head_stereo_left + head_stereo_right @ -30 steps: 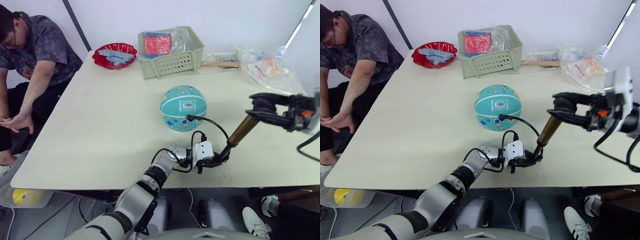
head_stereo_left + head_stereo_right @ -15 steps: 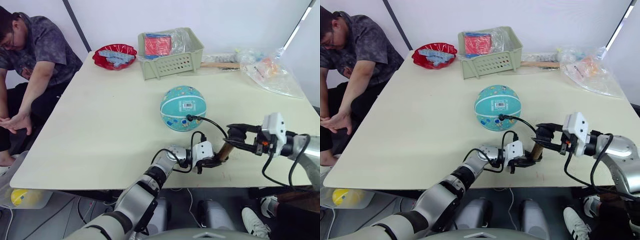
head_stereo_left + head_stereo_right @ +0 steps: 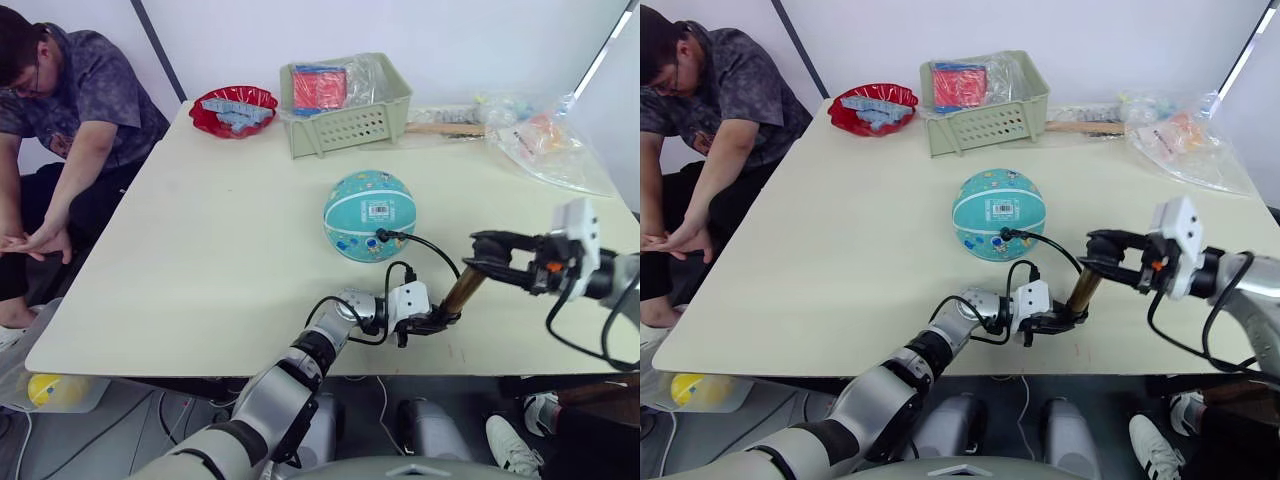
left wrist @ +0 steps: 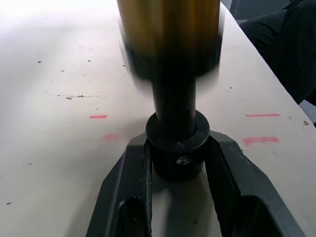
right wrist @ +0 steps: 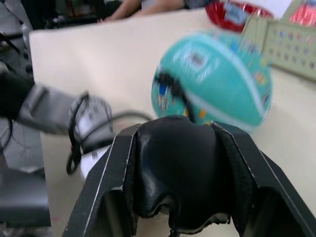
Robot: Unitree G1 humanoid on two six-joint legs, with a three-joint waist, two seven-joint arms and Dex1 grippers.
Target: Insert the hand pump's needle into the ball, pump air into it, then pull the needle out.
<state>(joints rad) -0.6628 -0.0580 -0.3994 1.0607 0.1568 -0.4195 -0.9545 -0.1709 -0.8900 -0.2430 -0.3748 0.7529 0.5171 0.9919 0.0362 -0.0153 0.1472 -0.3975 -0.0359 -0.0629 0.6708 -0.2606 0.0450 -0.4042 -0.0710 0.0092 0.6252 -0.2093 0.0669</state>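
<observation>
My left gripper [image 3: 436, 322] is clamped on the black base cap of the hand pump [image 3: 462, 289], pinning it near the front edge of the table [image 3: 200, 250]; in the left wrist view my fingers [image 4: 228, 182] sit on either side of that cap with the gold cylinder rising away from them. My right gripper [image 3: 484, 244] is closed around the pump's black handle [image 5: 180, 168] at the upper end, so the pump leans tilted between my two grippers.

The thin black hose [image 3: 425, 246] arcs from the pump over to the ball [image 3: 368, 215], which rests on the table just beyond my left gripper, barcode label facing up. The black fitting at the hose tip touches the ball's near side; the needle itself is too small to make out.

Farther back stand a pale green basket [image 3: 345, 105] holding a red packet, a red bowl [image 3: 233, 109] to its left, and crumpled plastic bags [image 3: 545, 140] toward the far right. A person [image 3: 60, 130] sits at the table's left side, leaning forward with hands [image 3: 30, 242] low, well apart from my arms. Nothing lies between the ball and the pump except the hose.
</observation>
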